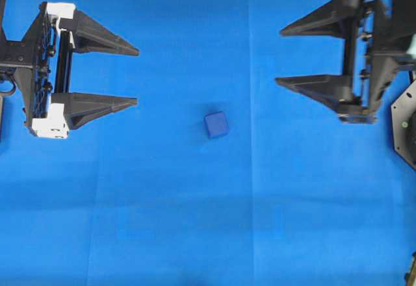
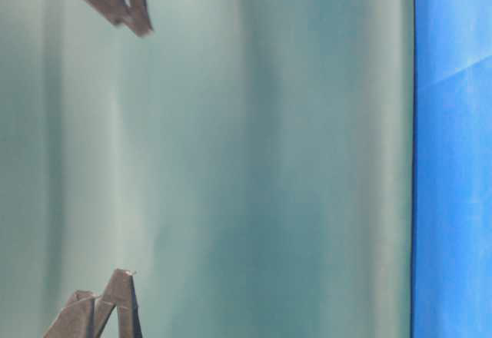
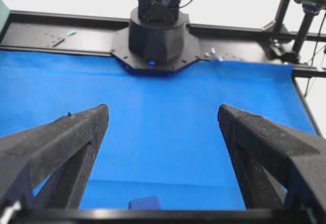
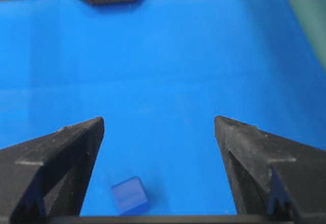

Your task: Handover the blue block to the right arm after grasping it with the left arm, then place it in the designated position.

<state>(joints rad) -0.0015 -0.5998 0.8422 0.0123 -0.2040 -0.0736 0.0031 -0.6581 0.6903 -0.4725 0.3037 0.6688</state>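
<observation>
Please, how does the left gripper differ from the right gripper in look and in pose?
The left gripper carries white blocks at its base corners, while the right gripper is all black there. In the overhead view the left gripper points toward the right side of the picture and the right gripper toward the left, so they face each other. The left one lies square to the picture; the right one is slightly tilted. Both are open and empty, with the blue block on the cloth between them.

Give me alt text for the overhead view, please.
A small blue block lies alone on the blue cloth, near the middle. The left gripper, with white corner blocks, and the right gripper face it from either side, both open, neither touching it.
</observation>
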